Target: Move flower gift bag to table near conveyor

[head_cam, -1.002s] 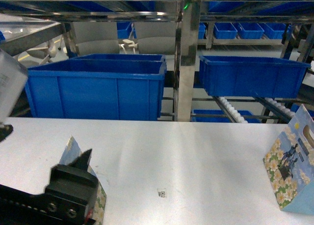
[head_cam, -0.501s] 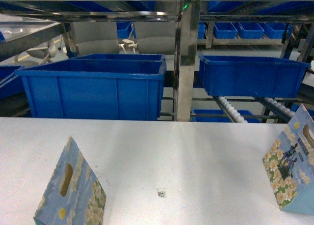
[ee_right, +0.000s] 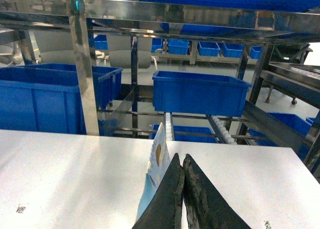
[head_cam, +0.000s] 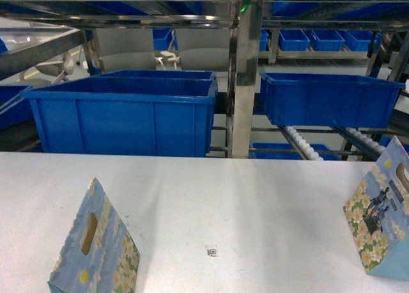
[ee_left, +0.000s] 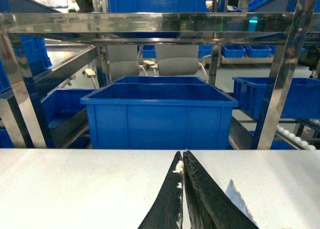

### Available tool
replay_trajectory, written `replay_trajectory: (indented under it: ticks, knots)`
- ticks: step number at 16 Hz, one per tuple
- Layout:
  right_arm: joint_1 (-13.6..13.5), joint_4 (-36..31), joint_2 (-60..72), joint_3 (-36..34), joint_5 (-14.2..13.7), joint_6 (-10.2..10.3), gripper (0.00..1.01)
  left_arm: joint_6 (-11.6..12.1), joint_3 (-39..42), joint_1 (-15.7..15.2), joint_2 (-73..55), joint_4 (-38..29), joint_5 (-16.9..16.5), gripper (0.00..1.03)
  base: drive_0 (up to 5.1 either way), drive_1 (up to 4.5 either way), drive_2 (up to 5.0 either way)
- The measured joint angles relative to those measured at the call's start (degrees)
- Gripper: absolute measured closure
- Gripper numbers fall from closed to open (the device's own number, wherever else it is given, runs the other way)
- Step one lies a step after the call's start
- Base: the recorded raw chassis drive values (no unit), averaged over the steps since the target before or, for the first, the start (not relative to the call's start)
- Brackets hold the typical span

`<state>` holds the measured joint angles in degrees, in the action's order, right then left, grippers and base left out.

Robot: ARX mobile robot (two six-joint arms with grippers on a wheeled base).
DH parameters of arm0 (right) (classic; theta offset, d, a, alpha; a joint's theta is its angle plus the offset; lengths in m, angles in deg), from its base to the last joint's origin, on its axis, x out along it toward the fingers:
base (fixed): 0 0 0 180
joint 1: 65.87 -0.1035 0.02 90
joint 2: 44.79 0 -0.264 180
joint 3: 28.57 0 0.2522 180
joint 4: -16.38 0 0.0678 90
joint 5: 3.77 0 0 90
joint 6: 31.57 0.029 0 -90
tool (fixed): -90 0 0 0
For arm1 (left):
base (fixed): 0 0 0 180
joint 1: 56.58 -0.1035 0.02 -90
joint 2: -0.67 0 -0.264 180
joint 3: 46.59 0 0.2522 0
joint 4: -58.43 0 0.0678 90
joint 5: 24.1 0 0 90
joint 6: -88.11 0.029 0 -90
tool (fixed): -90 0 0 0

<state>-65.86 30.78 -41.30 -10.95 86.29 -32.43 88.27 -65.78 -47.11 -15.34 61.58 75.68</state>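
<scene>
Two flower gift bags stand upright on the white table (head_cam: 223, 190): one at the front left (head_cam: 96, 251), one at the right edge (head_cam: 380, 219). Neither gripper shows in the head view. In the left wrist view my left gripper (ee_left: 182, 155) is shut over the table with nothing in it, and a corner of a bag (ee_left: 240, 199) pokes out just right of its fingers. My right gripper (ee_right: 181, 158) is shut too and holds nothing, with a bag (ee_right: 157, 156) standing close on its left. The conveyor's white rollers (head_cam: 300, 142) run behind the table's far edge.
A steel rack post (head_cam: 243, 82) rises behind the table's far edge. A large blue bin (head_cam: 121, 117) sits behind the table on the left, another blue bin (head_cam: 329, 98) on the right lane. A small square code marker (head_cam: 211, 251) lies on the table.
A second ago my left arm was at the front left bag in the head view. It has pulled back out of that view, and the bag stands alone on the table.
</scene>
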Motion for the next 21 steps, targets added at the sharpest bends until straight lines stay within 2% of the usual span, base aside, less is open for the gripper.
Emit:
replay_trajectory:
  ticks: [1, 2, 3, 4, 6, 8, 15, 16, 17, 19, 21]
  knots:
    - [0.0, -0.1, -0.3, -0.5, 0.0, 0.0, 0.99, 0.0, 0.9, -1.5, 1.3, 0.5, -1.6, 1.01, 0.0, 0.0, 0.0]
    - [0.0, -0.2, -0.7, -0.9, 0.0, 0.0, 0.99, 0.1, 1.5, -5.3, 2.8, 1.7, -6.4, 1.01, 0.0, 0.0, 0.0]
    - [0.0, -0.3, -1.1, -1.1, 0.0, 0.0, 0.99, -0.1, 2.1, -9.9, 4.2, 2.2, -8.7, 1.01, 0.0, 0.0, 0.0]
    - [0.0, -0.3, -3.3, -3.1, 0.0, 0.0, 0.99, -0.1, 2.4, -9.6, 5.2, 2.6, -9.8, 1.01, 0.0, 0.0, 0.0]
    - [0.0, -0.6, -3.2, -3.1, 0.0, 0.0, 0.99, -0.2, 3.1, -9.3, 11.4, 10.8, -9.8, 1.01, 0.0, 0.0, 0.0]
    - [0.0, -0.4, -3.2, -3.1, 0.0, 0.0, 0.99, -0.1, 4.3, -9.4, 15.4, 10.1, -9.7, 1.01, 0.0, 0.0, 0.0]
    - [0.0, -0.4, -3.2, -3.1, 0.0, 0.0, 0.99, -0.2, 4.5, -9.4, 15.4, 10.8, -9.8, 1.01, 0.0, 0.0, 0.0]
    - [0.0, -0.4, -3.2, -3.1, 0.0, 0.0, 0.95, -0.2, 4.5, -9.4, 15.4, 10.8, -9.8, 1.01, 0.0, 0.0, 0.0]
    - [0.0, -0.4, -3.2, -3.1, 0.0, 0.0, 0.8, -0.2, 4.5, -9.4, 15.4, 10.8, -9.8, 0.91, 0.0, 0.0, 0.0]
    - [0.0, -0.4, -3.2, -3.1, 0.0, 0.0, 0.57, -0.2, 4.5, -9.4, 15.4, 10.8, -9.8, 0.66, 0.0, 0.0, 0.0]
    - [0.0, -0.4, -3.2, -3.1, 0.0, 0.0, 0.25, -0.2, 4.5, -9.4, 15.4, 10.8, -9.7, 0.35, 0.0, 0.0, 0.0]
